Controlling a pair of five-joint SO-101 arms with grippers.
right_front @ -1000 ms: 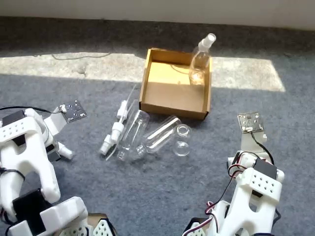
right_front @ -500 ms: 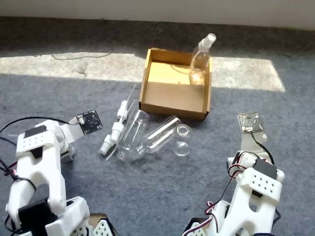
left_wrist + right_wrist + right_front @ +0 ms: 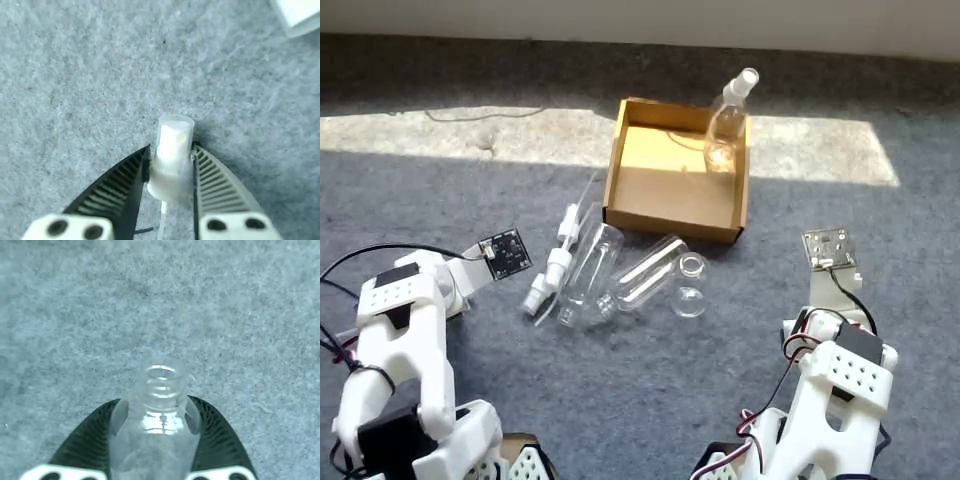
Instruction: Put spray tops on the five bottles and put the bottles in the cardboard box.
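Observation:
My left gripper (image 3: 170, 155) is closing on a white spray top (image 3: 171, 159) on the grey carpet. In the high view the left arm (image 3: 405, 330) stands at the lower left. A clear open-necked bottle (image 3: 159, 420) sits clamped in my right gripper (image 3: 157, 412), and the right arm (image 3: 840, 370) is at the lower right. Three clear bottles (image 3: 638, 276) lie on the carpet in front of the cardboard box (image 3: 678, 172). Three more spray tops (image 3: 556, 262) lie left of them. A capped bottle (image 3: 728, 115) leans in the box's far right corner.
Grey carpet (image 3: 820, 200) covers the floor, with a sunlit band across the back. Open carpet lies between the two arms and to the right of the box. A thin cable (image 3: 470, 115) rests on the carpet at the back left.
The left arm has swung right, toward the loose bottles and spray tops. The right arm, the box and the bottles on the carpet have not moved.

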